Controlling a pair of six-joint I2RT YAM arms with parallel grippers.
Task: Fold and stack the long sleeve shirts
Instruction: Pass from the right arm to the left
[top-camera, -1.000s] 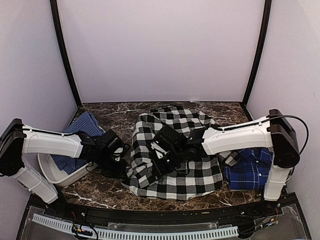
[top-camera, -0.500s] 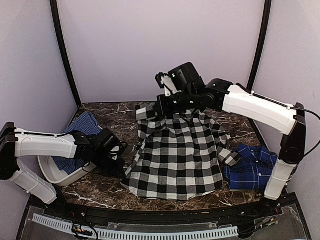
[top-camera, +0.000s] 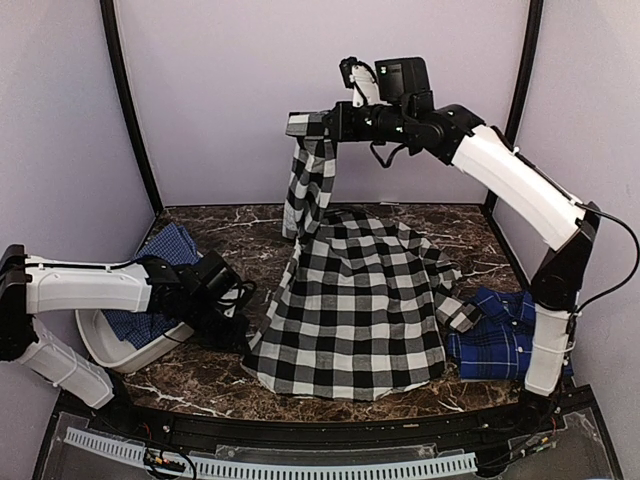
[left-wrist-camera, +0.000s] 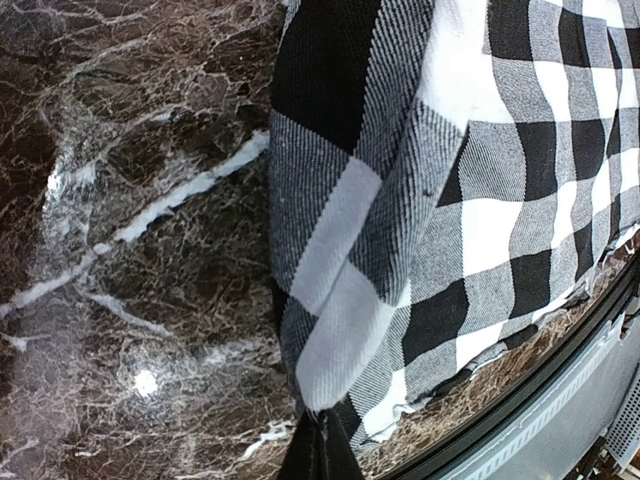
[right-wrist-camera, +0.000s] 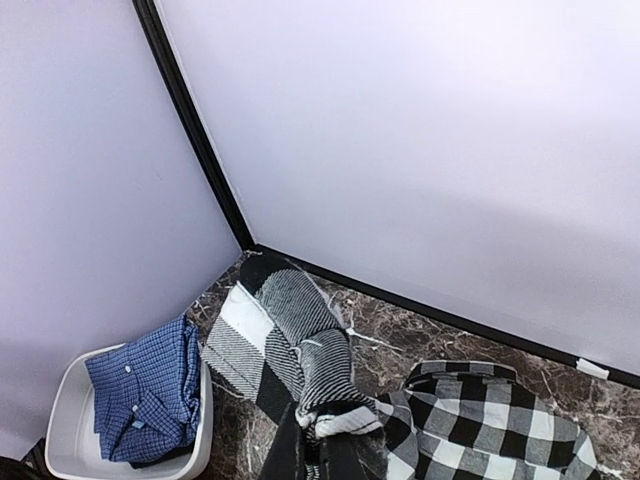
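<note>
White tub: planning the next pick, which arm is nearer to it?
Left. The left arm lies low, its tip just beside the tub; the right arm is high at the back, holding the checked shirt.

Left arm (top-camera: 95, 285) at 9 o'clock, right arm (top-camera: 510, 180) at 2 o'clock: smooth white shells over long links, black housings at every joint. Thin black cable (top-camera: 625, 250) looped beside right elbow, 3 o'clock. Boxy black camera module (top-camera: 402, 78) with white bracket (top-camera: 362, 82) on right wrist. Left tool (left-wrist-camera: 320, 455) and right tool (right-wrist-camera: 315, 450): slim black fingers.
</note>
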